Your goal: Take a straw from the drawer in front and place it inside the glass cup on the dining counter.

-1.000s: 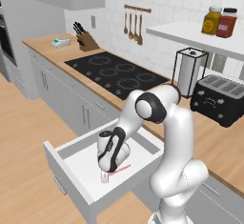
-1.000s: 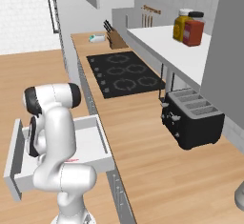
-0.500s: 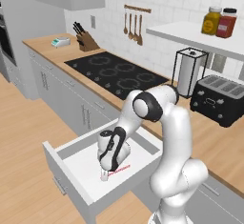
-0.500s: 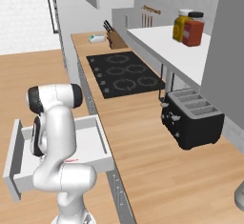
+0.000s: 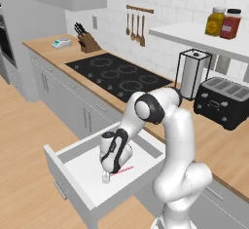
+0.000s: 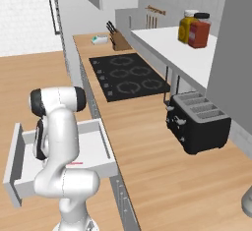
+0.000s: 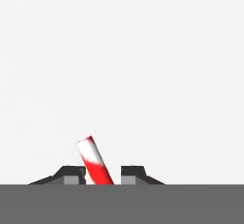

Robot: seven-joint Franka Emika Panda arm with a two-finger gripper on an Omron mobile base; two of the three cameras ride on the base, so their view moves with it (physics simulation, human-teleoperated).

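Hand view looks down on the plain white floor of the drawer (image 7: 143,51), with the straw (image 7: 95,160), striped red and white here, rising at a slant from between the two dark fingertips (image 7: 132,173). The fingertips sit narrowly on either side of it, close against it, so the pincer (image 7: 103,175) looks closed on the straw, though actual contact at the pads is cut off by the bottom of that view.

From the left base view, the drawer (image 5: 73,167) stands pulled out from the light-grey cabinets below the wood counter (image 5: 219,145). The arm bends down into it, and the pincer (image 5: 106,177) reaches almost to the drawer floor near the middle. The straw (image 5: 124,170) shows just above the floor there as a thin pink line, running from the pincer tip out to the right.

From the right base view, the drawer (image 6: 96,151) is open to the left of the counter (image 6: 147,146), and a short piece of the straw (image 6: 76,163) shows against its white floor just beside the arm's body, which hides the pincer.

On the counter sit a black hob (image 5: 119,74), a black toaster (image 5: 224,101), a paper towel roll in a wire stand (image 5: 193,73) and a knife block (image 5: 87,42).
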